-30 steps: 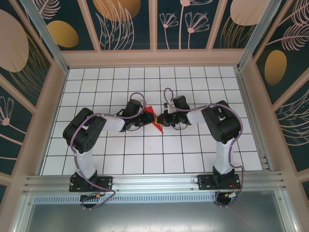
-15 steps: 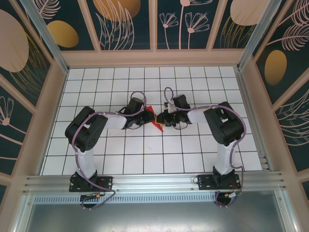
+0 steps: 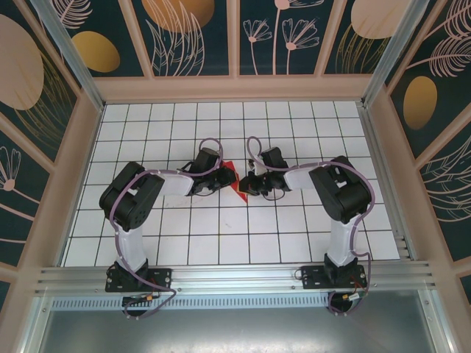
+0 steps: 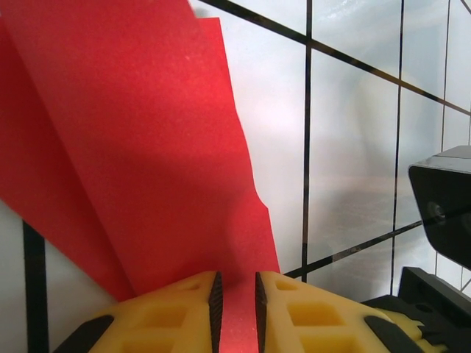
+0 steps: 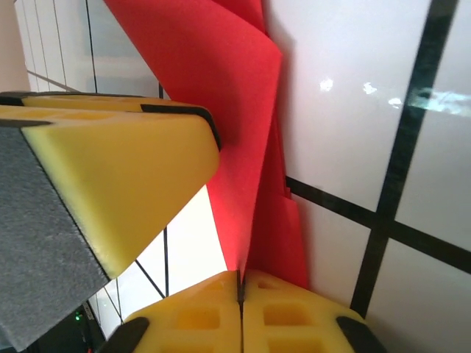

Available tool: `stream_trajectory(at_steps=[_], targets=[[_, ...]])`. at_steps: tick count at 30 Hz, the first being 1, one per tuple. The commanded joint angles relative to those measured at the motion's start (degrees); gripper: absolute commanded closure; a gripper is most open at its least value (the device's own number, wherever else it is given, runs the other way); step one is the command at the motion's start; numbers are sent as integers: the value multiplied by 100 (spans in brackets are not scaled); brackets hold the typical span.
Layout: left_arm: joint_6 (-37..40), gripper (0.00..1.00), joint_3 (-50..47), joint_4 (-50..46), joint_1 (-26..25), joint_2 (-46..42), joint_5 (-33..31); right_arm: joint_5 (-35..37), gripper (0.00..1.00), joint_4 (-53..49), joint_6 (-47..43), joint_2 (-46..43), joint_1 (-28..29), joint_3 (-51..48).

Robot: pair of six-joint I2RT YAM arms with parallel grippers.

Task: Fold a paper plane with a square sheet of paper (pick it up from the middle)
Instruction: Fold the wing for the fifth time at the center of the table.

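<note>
- The white gridded tabletop (image 3: 294, 243) spans the frame's middle.
- The folded red paper (image 3: 234, 185) is at the frame's centre, between my hands.
- My left hand (image 4: 235, 298) is slightly open over it.
- My right hand (image 5: 239, 290), fingers pressed together, pinches a fold.

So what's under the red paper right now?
White gridded table shows past the edges of the red paper. The patch directly beneath it is covered, so I can't tell whether anything lies there.
</note>
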Motion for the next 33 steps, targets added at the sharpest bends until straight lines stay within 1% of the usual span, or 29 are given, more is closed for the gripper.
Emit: stream_trajectory(at_steps=[1,2,6,11,21,29,33], targets=[[84,75,65,-267,27,-81,-276,-102,98,109,10,9,-19,-194],[109,74,44,-224,23,-153,-235,-186,100,188,53,36,-41,-204],[125,71,-101,78,27,-409,-38,-464,100,426,199,78,-107,-246],[113,71,-374,532,25,-584,294,-818,100,767,462,143,-260,-346],[111,73,-563,826,-45,-355,546,-967,100,795,691,352,-355,-311],[172,76,-294,658,-55,14,487,-978,100,719,694,408,-374,-262],[168,78,-163,155,-51,145,88,-905,100,561,603,339,-375,-205]])
